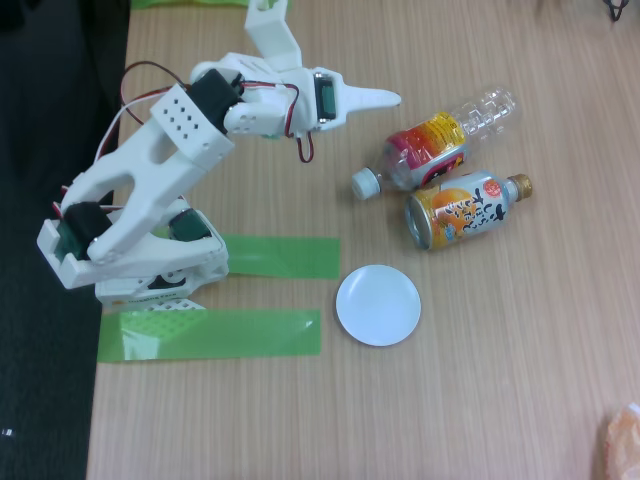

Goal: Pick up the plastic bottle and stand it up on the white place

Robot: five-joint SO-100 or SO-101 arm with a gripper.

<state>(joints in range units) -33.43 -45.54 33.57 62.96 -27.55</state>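
Gripper, part open and empty, points at plastic bottle lying just right, cap toward white plate.

You have one fixed view, mounted above the wooden table and looking almost straight down, tipped slightly so the arm's base shows some side face. Take the white plate as your landmark: it sits just below and right of frame centre. The base lies to its left near the table's dark edge, the green tape strips between them. The camera stands at middling height; the table runs past the top, right and bottom borders.
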